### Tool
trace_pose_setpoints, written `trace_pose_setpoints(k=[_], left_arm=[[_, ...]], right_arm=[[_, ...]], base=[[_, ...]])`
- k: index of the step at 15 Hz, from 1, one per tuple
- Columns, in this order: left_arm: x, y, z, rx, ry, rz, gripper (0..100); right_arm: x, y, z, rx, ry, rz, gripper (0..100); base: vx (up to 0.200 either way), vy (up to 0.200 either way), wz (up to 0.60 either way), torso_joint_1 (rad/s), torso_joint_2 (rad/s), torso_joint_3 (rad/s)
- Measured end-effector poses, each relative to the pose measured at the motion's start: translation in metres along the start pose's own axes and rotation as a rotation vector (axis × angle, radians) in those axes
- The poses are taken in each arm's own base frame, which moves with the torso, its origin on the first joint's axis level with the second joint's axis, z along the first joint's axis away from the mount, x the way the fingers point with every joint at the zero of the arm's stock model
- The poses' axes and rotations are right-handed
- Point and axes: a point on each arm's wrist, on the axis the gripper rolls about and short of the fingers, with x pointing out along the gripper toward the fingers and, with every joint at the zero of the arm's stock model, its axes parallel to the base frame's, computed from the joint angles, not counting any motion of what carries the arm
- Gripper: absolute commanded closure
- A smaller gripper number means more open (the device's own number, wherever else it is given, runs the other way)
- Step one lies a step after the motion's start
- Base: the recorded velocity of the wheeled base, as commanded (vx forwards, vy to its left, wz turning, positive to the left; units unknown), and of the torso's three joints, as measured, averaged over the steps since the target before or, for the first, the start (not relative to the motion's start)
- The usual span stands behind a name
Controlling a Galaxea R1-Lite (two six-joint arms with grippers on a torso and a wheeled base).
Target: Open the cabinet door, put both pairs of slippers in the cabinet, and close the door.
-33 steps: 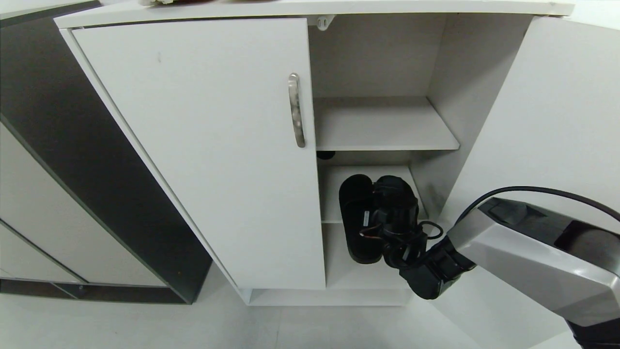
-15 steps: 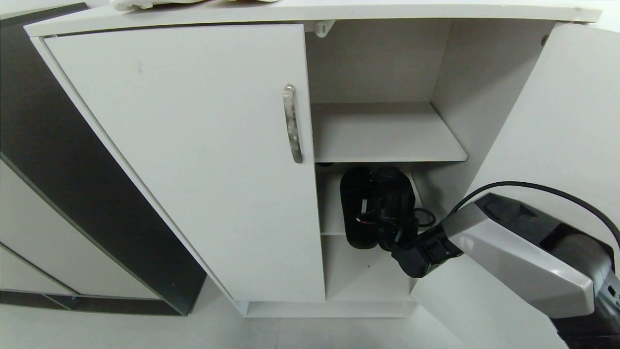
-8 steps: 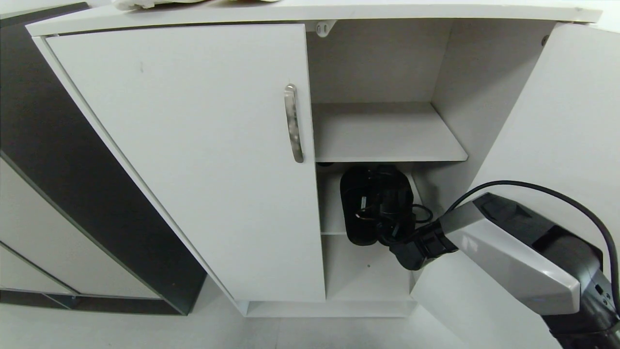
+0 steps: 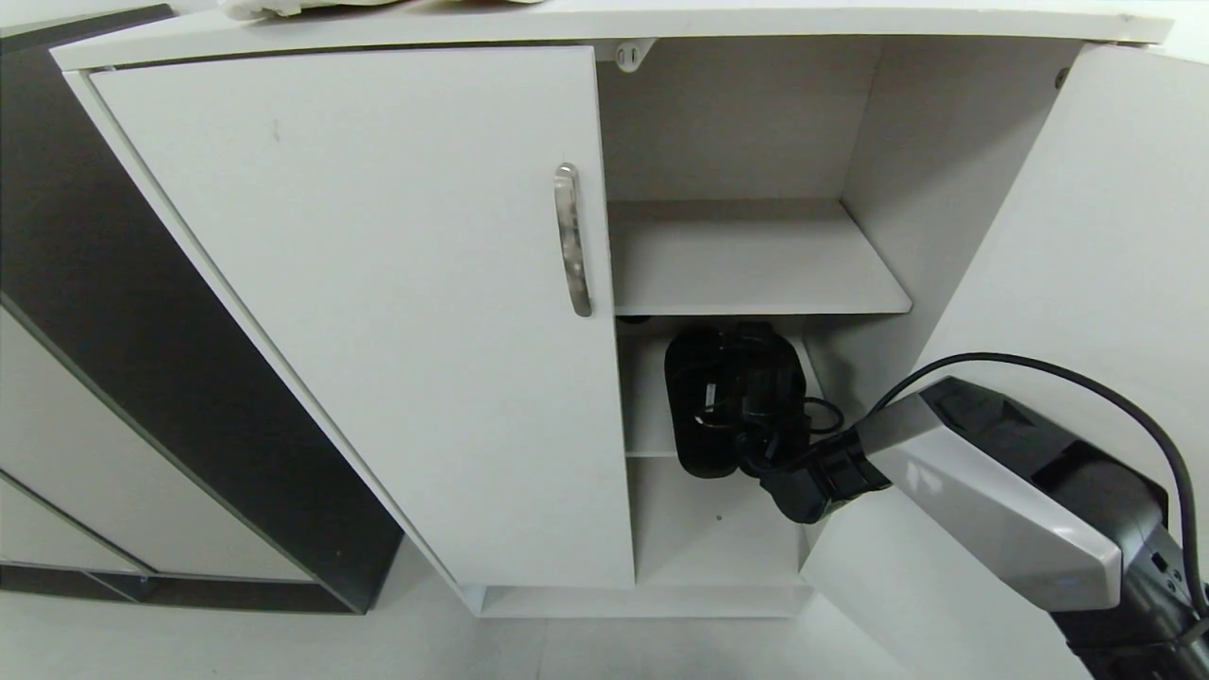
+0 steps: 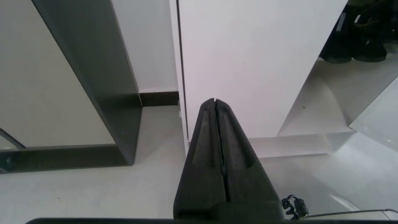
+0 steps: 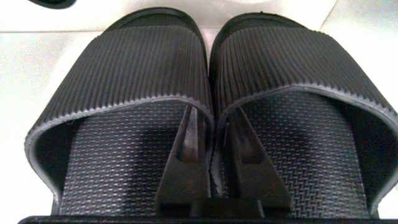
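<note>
On the middle shelf [image 4: 643, 406], right gripper [image 6: 214, 163] clamped on the touching inner walls of the black slippers [image 6: 140, 74], pair side by side, white cabinet [image 4: 604, 21] with right door [image 4: 1086, 236] open, left door [image 4: 378, 283] shut, left gripper [image 5: 214, 109] pressed closed before it.

Blk slippers [image 6: 149, 68], ribbed + diamond-textured; white cabinet [image 4: 907, 170] w/ silver handle [image 4: 571, 241].

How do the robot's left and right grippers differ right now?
The left gripper is shut and empty; the right gripper pinches the touching inner sides of the black slippers. The left gripper hangs outside before the closed door; the right gripper is inside the cabinet. Both are black.
</note>
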Motion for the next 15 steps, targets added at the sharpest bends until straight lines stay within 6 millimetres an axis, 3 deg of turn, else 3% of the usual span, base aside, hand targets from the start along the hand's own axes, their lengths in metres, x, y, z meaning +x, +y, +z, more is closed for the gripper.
trace_pose_setpoints(k=[7,10,15], left_arm=[[0.0,0.0,0.0,0.001,0.0,-0.002,100],[0.0,0.0,0.0,0.001,0.0,-0.002,100],[0.0,0.0,0.0,0.002,0.0,-0.002,100]], right_arm=[[-0.013,-0.001,0.007,-0.016,0.015,0.006,0],[-0.042,-0.007,0.006,-0.045,0.062,0.022,0],[-0.108,-0.019,0.01,-0.074,0.087,0.042,0]], base=[[0.0,0.0,0.0,0.0,0.0,0.0],[0.0,0.0,0.0,0.0,0.0,0.0],[0.0,0.0,0.0,0.0,0.0,0.0]])
